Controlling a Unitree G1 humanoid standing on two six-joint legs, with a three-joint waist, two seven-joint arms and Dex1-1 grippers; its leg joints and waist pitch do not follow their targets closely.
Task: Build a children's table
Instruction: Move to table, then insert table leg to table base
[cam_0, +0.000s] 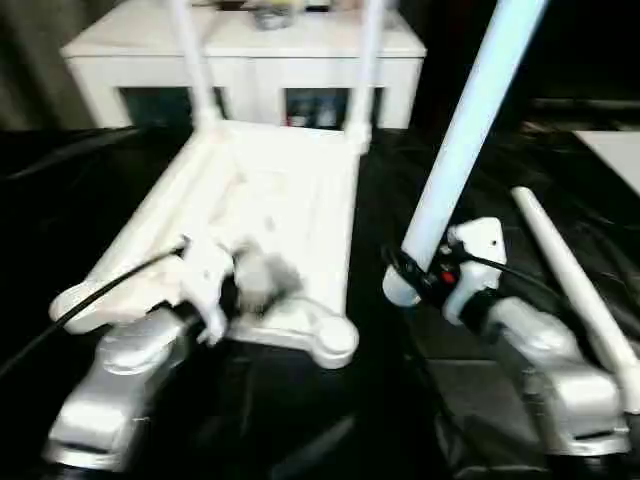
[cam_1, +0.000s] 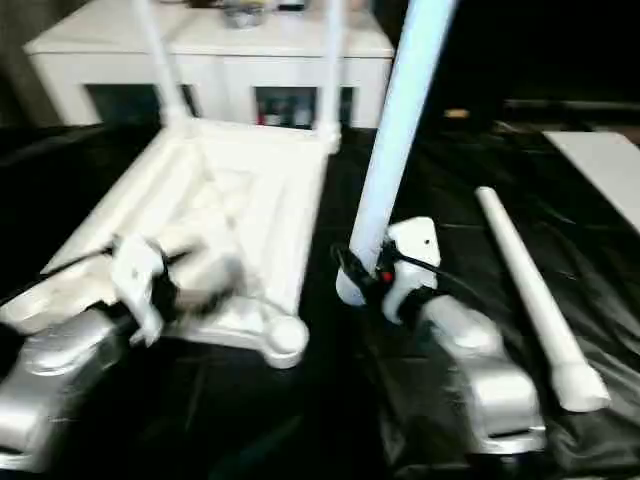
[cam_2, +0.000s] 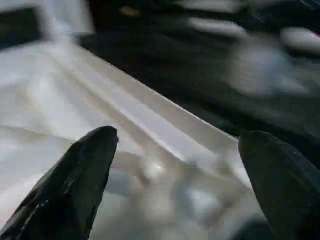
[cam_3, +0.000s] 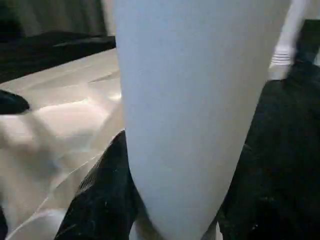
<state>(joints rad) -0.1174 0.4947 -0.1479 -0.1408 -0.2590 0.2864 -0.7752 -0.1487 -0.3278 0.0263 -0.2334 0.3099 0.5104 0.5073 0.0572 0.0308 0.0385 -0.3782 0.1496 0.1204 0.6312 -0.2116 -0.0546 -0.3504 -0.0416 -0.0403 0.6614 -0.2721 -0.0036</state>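
Legs: two seated in tabletop (cam_0: 265, 205) far corners; right gripper (cam_0: 412, 272) clamps third leg (cam_0: 465, 130); fourth (cam_0: 575, 290) lies on bench; left gripper (cam_2: 175, 165) spread wide, empty.

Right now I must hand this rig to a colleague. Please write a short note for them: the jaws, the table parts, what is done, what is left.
Left gripper: jaws open, over the near end of the tabletop, holding nothing.
Right gripper: jaws shut on a leg near its lower end, held steeply upright beside the tabletop.
Tabletop lies underside up on the black cover.
Done: two legs stand in the far corners.
Left: fit the held leg into a near corner socket, then the spare leg lying on the right.
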